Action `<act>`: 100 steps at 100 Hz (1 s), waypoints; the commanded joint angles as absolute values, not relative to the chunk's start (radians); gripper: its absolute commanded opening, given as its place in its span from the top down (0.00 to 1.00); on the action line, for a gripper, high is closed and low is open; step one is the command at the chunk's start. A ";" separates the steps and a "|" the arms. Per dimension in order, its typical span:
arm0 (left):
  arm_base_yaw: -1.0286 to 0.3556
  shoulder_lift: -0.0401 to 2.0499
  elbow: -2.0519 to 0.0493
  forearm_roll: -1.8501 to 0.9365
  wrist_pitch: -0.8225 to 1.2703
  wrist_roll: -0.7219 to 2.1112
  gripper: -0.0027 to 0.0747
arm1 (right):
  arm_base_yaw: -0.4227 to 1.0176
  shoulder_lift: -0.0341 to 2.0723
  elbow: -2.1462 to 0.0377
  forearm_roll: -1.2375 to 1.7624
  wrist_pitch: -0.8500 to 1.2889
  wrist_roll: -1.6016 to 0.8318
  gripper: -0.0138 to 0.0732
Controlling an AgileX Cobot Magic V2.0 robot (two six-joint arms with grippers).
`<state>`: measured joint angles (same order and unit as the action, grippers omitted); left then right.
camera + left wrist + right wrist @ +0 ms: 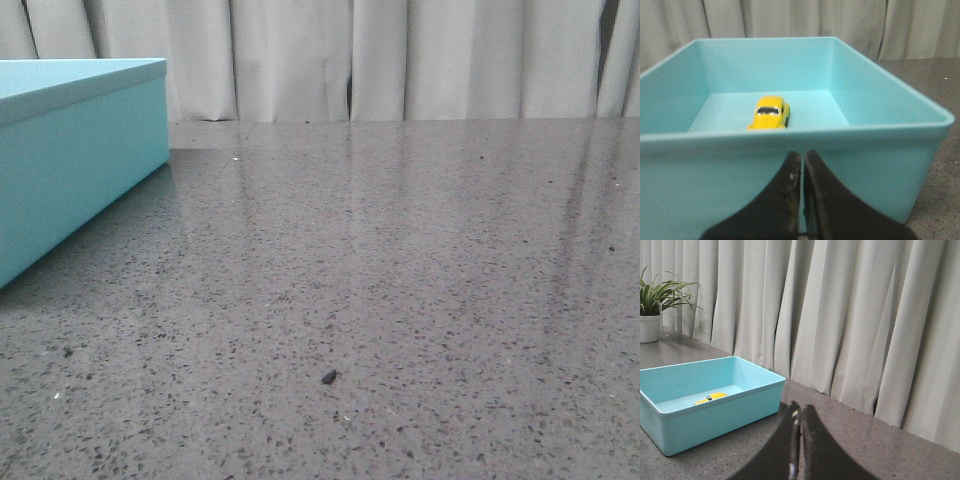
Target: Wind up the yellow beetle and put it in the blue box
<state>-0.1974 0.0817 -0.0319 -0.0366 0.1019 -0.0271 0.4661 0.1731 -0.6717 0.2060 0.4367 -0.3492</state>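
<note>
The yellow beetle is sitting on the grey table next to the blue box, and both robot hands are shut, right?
Not quite. The yellow beetle is inside the blue box, on its floor, not on the table beside it; the left wrist view shows this. The rest holds: the left hand and the right hand are both shut.

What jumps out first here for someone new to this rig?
The blue box: it fills the left wrist view and sits at the table's left edge in the front view. Next, the yellow beetle resting on the box floor, untouched. Both claws look shut and empty: the left claw just outside the box's near wall, the right claw off to the side.
</note>
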 commanded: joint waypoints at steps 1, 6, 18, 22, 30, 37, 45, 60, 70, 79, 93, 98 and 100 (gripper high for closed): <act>-0.177 0.082 0.023 -0.117 -0.070 -0.037 0.99 | 0.467 0.187 -0.693 0.201 0.363 -0.359 0.89; -0.171 0.066 0.035 -0.117 -0.029 -0.037 0.99 | 0.467 0.187 -0.693 0.201 0.363 -0.359 0.89; -0.170 0.011 0.033 -0.075 0.145 -0.035 0.99 | 0.467 0.187 -0.693 0.201 0.363 -0.359 0.89; -0.170 -0.012 0.033 -0.075 0.203 -0.035 0.99 | 0.467 0.187 -0.693 0.201 0.363 -0.359 0.89; -0.170 -0.038 0.033 -0.075 0.265 -0.035 0.99 | 0.467 0.187 -0.693 0.201 0.363 -0.359 0.89; -0.166 -0.032 0.033 -0.096 0.300 -0.042 0.99 | 0.467 0.187 -0.693 0.201 0.365 -0.359 0.89; -0.166 -0.034 0.033 -0.112 0.308 -0.042 0.99 | 0.467 0.187 -0.693 0.201 0.365 -0.359 0.89; -0.166 -0.034 0.033 -0.112 0.308 -0.042 0.99 | 0.467 0.187 -0.693 0.201 0.365 -0.359 0.89; -0.166 -0.034 0.033 -0.112 0.308 -0.042 0.99 | 0.467 0.187 -0.693 0.201 0.365 -0.359 0.89; -0.166 -0.034 0.033 -0.112 0.308 -0.042 0.99 | 0.467 0.187 -0.693 0.201 0.365 -0.359 0.89; -0.166 -0.034 0.033 -0.112 0.308 -0.042 0.99 | 0.467 0.187 -0.693 0.201 0.365 -0.359 0.89; -0.166 -0.034 0.033 -0.112 0.308 -0.042 0.99 | 0.467 0.187 -0.693 0.201 0.365 -0.359 0.89; -0.166 -0.034 0.033 -0.112 0.308 -0.042 0.99 | 0.467 0.187 -0.693 0.201 0.365 -0.359 0.89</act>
<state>-0.1690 -0.0037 0.0017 -0.0961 0.3378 -0.0347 0.4661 0.1731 -0.6717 0.2045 0.4386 -0.3509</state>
